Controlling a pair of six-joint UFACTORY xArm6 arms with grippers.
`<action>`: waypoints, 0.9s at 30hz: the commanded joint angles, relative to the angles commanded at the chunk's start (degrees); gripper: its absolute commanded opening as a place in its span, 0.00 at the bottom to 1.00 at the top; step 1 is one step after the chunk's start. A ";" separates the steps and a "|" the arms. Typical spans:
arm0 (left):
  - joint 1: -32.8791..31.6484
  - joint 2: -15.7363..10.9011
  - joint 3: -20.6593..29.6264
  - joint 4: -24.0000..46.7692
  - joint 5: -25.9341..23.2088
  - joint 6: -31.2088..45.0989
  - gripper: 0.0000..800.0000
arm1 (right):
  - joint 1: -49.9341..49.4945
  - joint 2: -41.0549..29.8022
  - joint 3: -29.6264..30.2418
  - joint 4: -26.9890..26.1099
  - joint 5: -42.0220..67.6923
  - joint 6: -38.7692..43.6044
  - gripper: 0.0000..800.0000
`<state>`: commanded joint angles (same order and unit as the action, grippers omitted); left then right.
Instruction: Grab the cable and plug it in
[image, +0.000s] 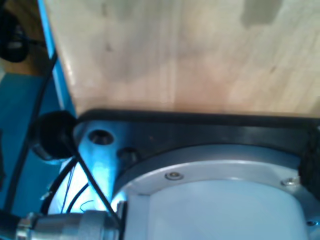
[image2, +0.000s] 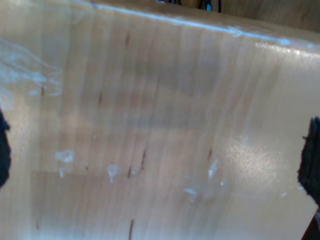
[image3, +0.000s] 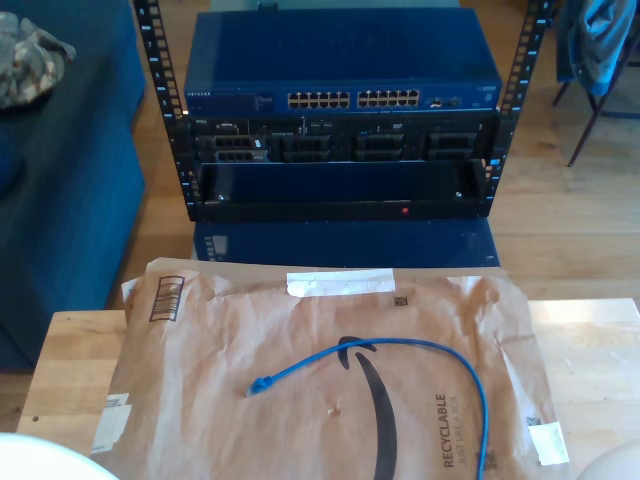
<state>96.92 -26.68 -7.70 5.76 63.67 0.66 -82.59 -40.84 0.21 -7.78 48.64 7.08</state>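
A thin bright-blue cable (image3: 400, 345) lies in a loose arc on a flattened brown paper mailer (image3: 330, 400), which covers the middle of a wooden tabletop (image3: 70, 360). One blue plug (image3: 260, 385) rests near the mailer's centre; the other end of the cable runs off the mailer's near edge. Beyond the mailer stands a rack holding a blue network switch (image3: 340, 75) with rows of ports. The jaws of my first gripper and my second gripper are wide open. Both wrist views look onto bare wood.
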 joint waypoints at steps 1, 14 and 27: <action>0.00 -0.35 -0.26 0.00 0.44 -0.09 1.00 | 0.09 0.00 -0.97 0.00 1.23 0.35 1.00; -6.33 -2.64 -13.45 0.00 16.09 -13.98 1.00 | 9.67 3.78 -19.87 0.18 17.49 18.37 1.00; -30.07 -2.55 -27.25 -7.65 28.40 -34.81 1.00 | 35.87 17.14 -38.95 0.18 26.46 48.70 1.00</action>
<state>66.86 -29.23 -34.96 -1.89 92.07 -34.15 -46.73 -23.69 -38.74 -7.60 75.10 55.78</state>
